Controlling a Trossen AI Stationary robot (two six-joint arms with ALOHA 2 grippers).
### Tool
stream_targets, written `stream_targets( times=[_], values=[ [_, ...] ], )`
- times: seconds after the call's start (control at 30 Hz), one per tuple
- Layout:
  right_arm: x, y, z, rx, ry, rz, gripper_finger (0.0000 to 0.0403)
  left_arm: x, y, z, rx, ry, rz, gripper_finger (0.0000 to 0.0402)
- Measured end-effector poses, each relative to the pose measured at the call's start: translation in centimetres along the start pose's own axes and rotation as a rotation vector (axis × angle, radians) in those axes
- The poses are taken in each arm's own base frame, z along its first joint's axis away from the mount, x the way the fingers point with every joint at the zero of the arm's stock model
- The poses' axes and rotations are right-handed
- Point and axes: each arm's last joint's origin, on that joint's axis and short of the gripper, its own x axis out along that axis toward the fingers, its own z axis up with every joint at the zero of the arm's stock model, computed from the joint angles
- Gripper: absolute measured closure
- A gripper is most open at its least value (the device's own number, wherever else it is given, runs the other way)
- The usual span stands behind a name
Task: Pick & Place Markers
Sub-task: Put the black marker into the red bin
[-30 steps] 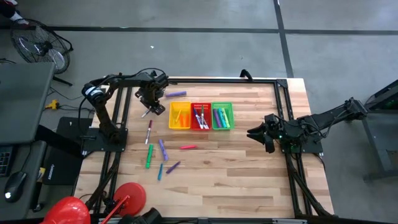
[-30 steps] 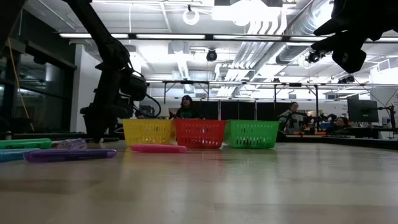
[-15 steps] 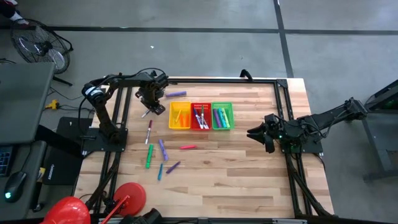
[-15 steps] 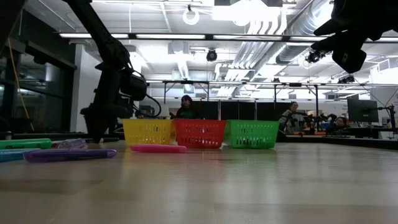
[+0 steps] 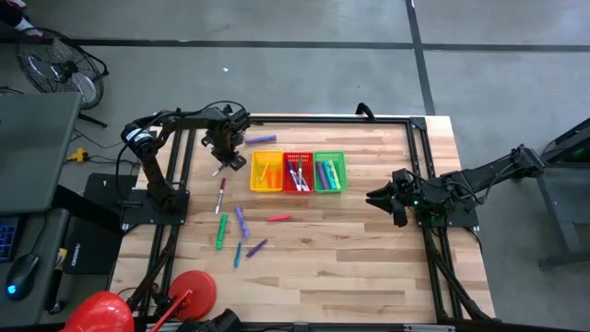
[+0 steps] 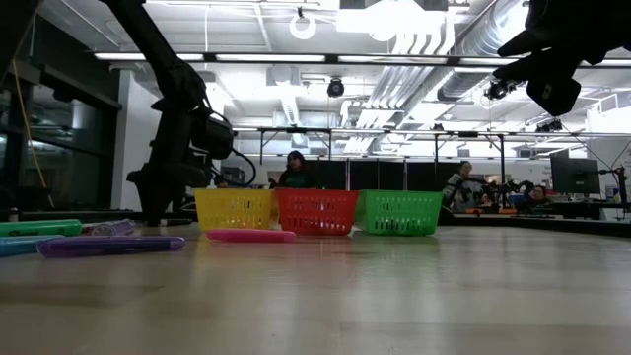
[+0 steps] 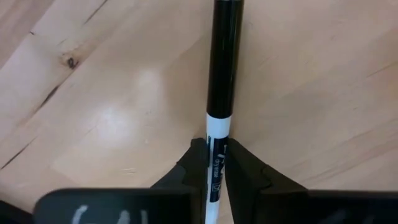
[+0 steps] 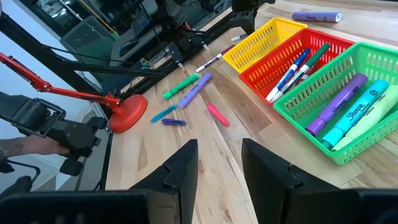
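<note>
My left gripper points down at the table's far left, shut on a marker with a black cap and a white barrel that lies on the wood. Yellow, red and green baskets stand side by side, with markers in them. Several loose markers lie nearer: purple, green, pink. Another purple one lies behind the baskets. My right gripper waits open, raised above the table's right side. My left gripper pinches the marker's white barrel, just behind the black cap, between its two fingers. The fingers come from above, point down and lie across the marker. The marker lies flat on the table.
A red suction-cup stand sits at the near left corner. A black frame rail runs along the table's far edge. The low view shows people seated in the room beyond the baskets.
</note>
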Motion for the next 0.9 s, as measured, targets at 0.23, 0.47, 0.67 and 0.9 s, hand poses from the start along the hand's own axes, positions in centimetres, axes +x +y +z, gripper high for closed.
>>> stream_targets(
  times=[0.23, 0.47, 0.67, 0.9],
  values=[
    [0.0, 0.1, 0.1, 0.007, -0.010, 0.010, 0.0290, 0.0, -0.5, 0.0, -0.003, -0.010, 0.071, 0.0372],
    [0.0, 0.2, 0.2, 0.010, -0.015, 0.016, 0.0290, -0.7, -0.8, 0.4, -0.008, -0.034, 0.075, 0.0372],
    [0.0, 0.2, 0.2, 0.008, -0.013, 0.018, 0.0290, -3.3, -0.9, 1.3, -0.021, -0.146, 0.059, 0.0374],
    [0.0, 0.2, 0.1, 0.007, -0.001, 0.030, 0.0290, -5.2, -1.3, 1.7, -0.041, -0.194, -0.022, 0.0376]
  ],
)
